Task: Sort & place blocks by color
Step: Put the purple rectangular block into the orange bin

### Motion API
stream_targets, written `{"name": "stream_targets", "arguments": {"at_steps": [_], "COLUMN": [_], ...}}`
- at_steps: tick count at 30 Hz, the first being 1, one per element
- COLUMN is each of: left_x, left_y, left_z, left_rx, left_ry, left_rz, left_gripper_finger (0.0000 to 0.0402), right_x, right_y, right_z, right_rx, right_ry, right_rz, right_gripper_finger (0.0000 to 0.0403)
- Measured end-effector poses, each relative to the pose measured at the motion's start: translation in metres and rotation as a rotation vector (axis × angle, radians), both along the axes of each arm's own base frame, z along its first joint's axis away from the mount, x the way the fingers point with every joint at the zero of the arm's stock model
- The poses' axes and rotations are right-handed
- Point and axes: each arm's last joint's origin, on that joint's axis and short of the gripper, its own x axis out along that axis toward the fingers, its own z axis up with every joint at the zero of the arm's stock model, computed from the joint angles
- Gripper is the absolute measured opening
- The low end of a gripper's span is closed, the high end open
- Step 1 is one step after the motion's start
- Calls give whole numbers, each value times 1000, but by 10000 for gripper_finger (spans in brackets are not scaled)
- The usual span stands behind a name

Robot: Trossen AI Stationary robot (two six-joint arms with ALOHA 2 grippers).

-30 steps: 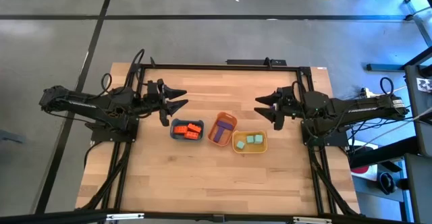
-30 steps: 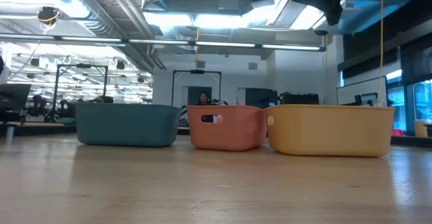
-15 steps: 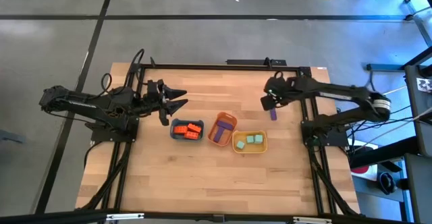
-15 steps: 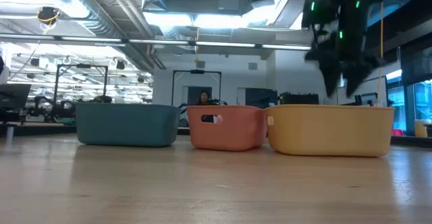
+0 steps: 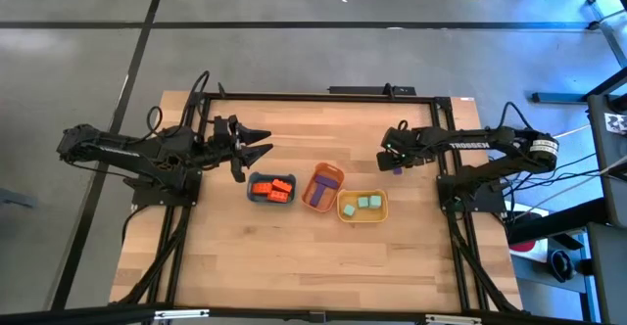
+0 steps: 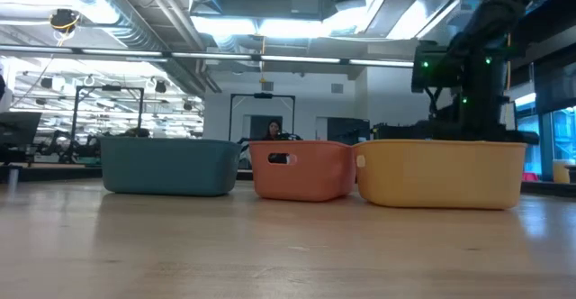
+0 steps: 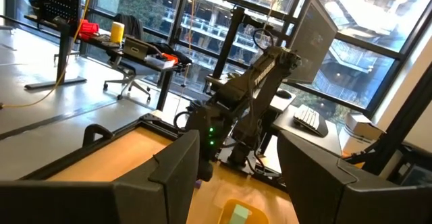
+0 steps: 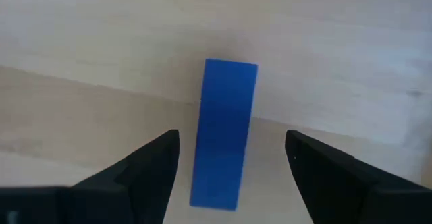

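Right gripper (image 8: 229,173) stands with its fingers spread wide on either side of a purple block (image 8: 223,133) (it reads blue in your wrist camera), which lies on the bare table (image 5: 294,256) just off the back right corner of the yellow tray, apart from both fingers. You will find the other blocks already sorted: orange-red ones (image 5: 273,188) in the blue tray (image 5: 252,190), purple ones (image 5: 320,191) in the orange tray (image 5: 307,191), mint green ones (image 5: 368,203) in the yellow tray (image 5: 344,208). Your left gripper (image 5: 266,142) hangs open and empty beside the blue tray.
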Motion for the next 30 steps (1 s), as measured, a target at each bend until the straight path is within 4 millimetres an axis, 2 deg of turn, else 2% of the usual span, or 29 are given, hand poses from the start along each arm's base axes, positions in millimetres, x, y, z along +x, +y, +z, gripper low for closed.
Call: {"name": "stream_targets", "arguments": {"at_steps": [10, 15, 20, 28, 30], "left_x": [0, 0, 0, 0, 0], "left_y": [0, 0, 1, 1, 1], "left_z": [0, 0, 0, 0, 0], "left_rx": [0, -2, -3, -3, -3], "left_ry": [0, 0, 0, 0, 0], "left_rz": [0, 11, 21, 21, 21], "left_gripper_finger": [192, 192, 192, 192, 192], "right_x": [-5, -6, -7, -8, -8], "right_y": [3, 3, 3, 3, 3], "right_z": [-14, -15, -15, -16, -16], "right_rx": [-9, -10, -13, -16, -15], "right_ry": [-48, -41, -31, -10, -8], "right_rz": [-38, -37, -34, -16, -13], "right_gripper_finger": [272, 252, 214, 118, 108]}}
